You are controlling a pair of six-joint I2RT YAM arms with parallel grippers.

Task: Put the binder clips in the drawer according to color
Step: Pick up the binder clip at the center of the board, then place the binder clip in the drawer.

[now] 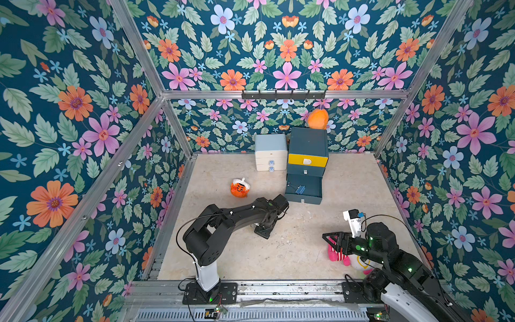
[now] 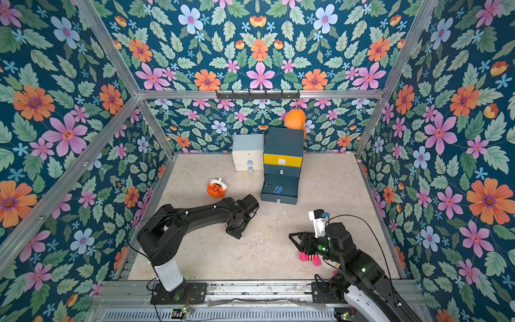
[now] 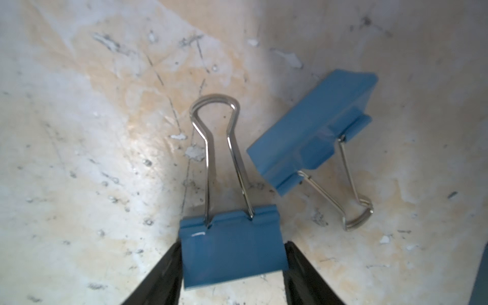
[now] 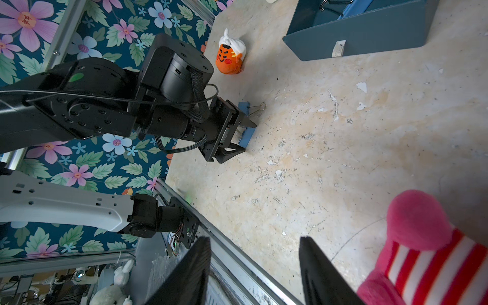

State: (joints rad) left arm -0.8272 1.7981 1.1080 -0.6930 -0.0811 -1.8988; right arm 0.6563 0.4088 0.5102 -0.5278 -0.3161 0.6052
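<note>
So my left pincer (image 3: 233,245) was closing on a blue binder clip (image 3: 232,260) sitting on the tabletop (image 3: 79,158) in front of the drawer (image 1: 306,145), second blue clip (image 3: 311,132) just beside it, and my right pincer (image 4: 254,239) hung open, empty.

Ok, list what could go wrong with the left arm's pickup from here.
1. The left gripper is closing on the blue clip only with its fingertips, on the smooth sides of the body, so it might slip on lifting.
2. The second blue clip lies close beside it, not touching, and a careless swing could knock it away.
</note>
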